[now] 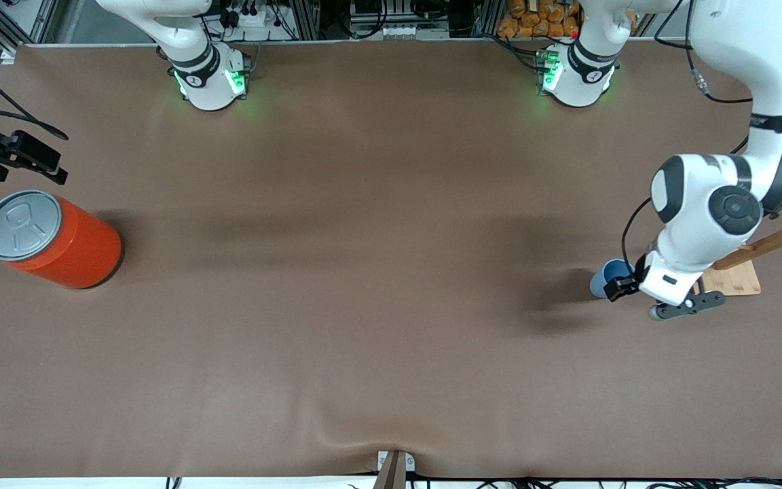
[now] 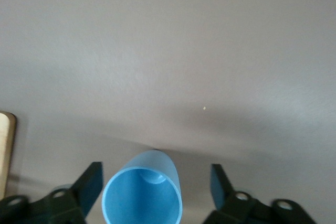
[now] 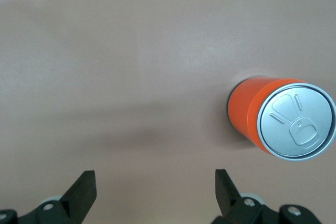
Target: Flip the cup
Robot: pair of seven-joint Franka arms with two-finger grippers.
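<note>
The light-blue cup (image 1: 605, 277) stands upright on the brown table, mouth up, at the left arm's end. My left gripper (image 1: 625, 285) is above it. In the left wrist view the cup (image 2: 143, 198) sits between the black fingers (image 2: 90, 184), which are spread wide; the gripper (image 2: 156, 178) is open and a gap shows beside the cup. My right gripper (image 1: 38, 159) hangs over the table at the right arm's end, and in its wrist view it (image 3: 156, 181) is open with nothing between the fingers.
A big orange can (image 1: 58, 239) with a grey pull-tab lid (image 3: 296, 120) stands near the right gripper. A wooden rack on a flat base (image 1: 737, 278) stands right beside the left gripper and the cup; its edge (image 2: 5, 150) shows in the left wrist view.
</note>
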